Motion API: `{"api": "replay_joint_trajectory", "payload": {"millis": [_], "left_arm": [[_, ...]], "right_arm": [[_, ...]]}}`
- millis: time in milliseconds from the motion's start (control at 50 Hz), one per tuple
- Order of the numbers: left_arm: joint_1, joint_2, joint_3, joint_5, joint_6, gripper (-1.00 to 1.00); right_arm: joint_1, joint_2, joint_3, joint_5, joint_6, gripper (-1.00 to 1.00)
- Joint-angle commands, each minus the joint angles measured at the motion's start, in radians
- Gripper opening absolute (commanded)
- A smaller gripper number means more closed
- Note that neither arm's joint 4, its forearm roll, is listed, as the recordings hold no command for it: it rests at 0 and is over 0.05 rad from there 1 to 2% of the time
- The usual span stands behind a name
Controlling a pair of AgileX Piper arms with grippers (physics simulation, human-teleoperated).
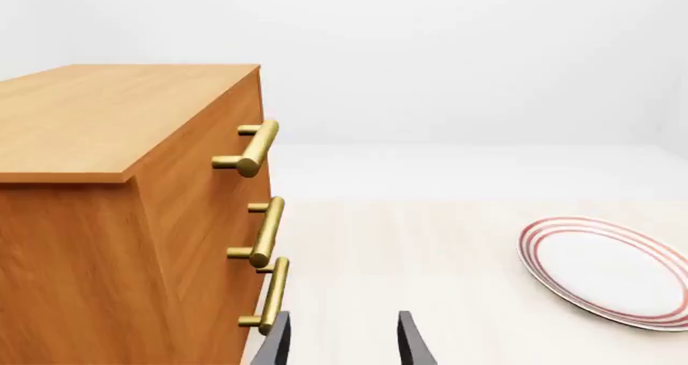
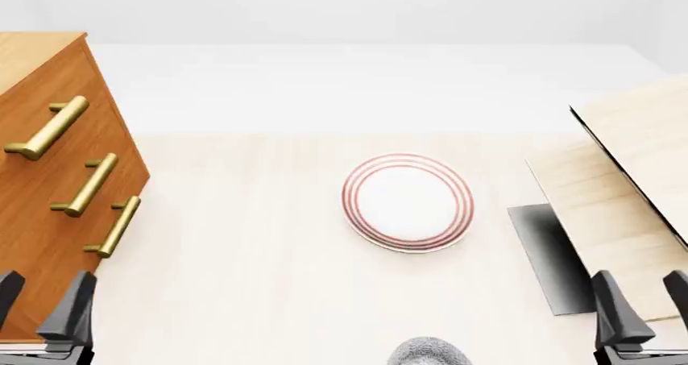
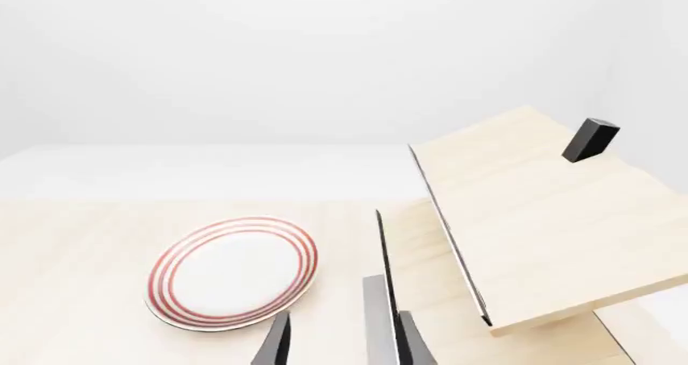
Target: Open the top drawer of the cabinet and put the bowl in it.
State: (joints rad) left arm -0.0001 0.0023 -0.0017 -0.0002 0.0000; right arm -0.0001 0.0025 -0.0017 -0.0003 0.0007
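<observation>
The left hand [image 2: 41,313] sits low at the near left corner of the pale wooden surface [image 2: 247,284], its dark fingers parted wide and holding nothing. Just ahead and to its left stands the orange-brown wooden cabinet [image 2: 43,228], all three drawers shut. The top drawer [image 2: 64,91] lies farthest up and forward from this hand, its brass bar handle [image 2: 48,129] running level across the drawer front, so the left arm looks the nearer one for the pull. The right hand [image 2: 645,309], also spread and empty, waits at the near right beside a pale light-wood box [image 2: 613,212] with its lid raised. The small speckled blue-grey bowl [image 2: 430,353] shows only its rim at the near edge, between the two hands, nearer than the flat white plate with red rings [image 2: 408,202]
</observation>
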Motion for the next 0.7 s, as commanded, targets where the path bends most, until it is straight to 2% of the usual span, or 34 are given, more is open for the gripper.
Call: {"api": "replay_joint_trajectory", "payload": {"millis": [20,200,220,240,260,300,380,440,500,600,640,660,700], "left_arm": [[0.0,0.005,-0.004,0.0,0.0,1.0],[-0.001,0.006,-0.004,-0.001,0.0,1.0],[0.032,-0.002,0.001,-0.063,-0.2,1.0],[-0.001,0.009,-0.003,-0.006,0.0,1.0],[-0.03,-0.001,-0.01,-0.002,-0.005,1.0],[-0.016,0.0,-0.011,0.003,0.011,1.0],[-0.049,0.014,-0.035,0.019,0.049,1.0],[-0.035,0.031,-0.035,0.013,0.079,1.0],[-0.038,0.048,-0.039,0.004,0.079,1.0],[-0.03,0.125,-0.067,-0.012,0.2,1.0],[-0.049,0.142,-0.074,-0.019,0.217,1.0],[-0.048,0.18,-0.085,-0.027,0.276,1.0],[-0.056,0.217,-0.087,-0.046,0.336,1.0]], "right_arm": [[0.0,0.005,-0.004,0.0,0.003,1.0],[0.0,0.005,-0.004,0.0,0.003,1.0],[0.0,0.005,-0.004,0.0,0.002,1.0],[0.0,0.005,-0.004,0.0,0.003,1.0],[0.0,0.005,-0.004,0.0,0.003,1.0],[0.0,0.005,-0.004,0.0,0.003,1.0],[0.0,0.005,-0.004,0.0,0.003,1.0],[0.0,0.005,-0.004,0.0,0.003,1.0],[0.0,0.005,-0.004,0.0,0.003,1.0],[0.0,0.005,-0.004,0.0,0.003,1.0],[0.0,0.005,-0.004,0.0,0.003,1.0],[0.0,0.005,-0.004,0.0,0.003,1.0],[0.0,0.005,-0.004,0.0,0.003,1.0]]}}
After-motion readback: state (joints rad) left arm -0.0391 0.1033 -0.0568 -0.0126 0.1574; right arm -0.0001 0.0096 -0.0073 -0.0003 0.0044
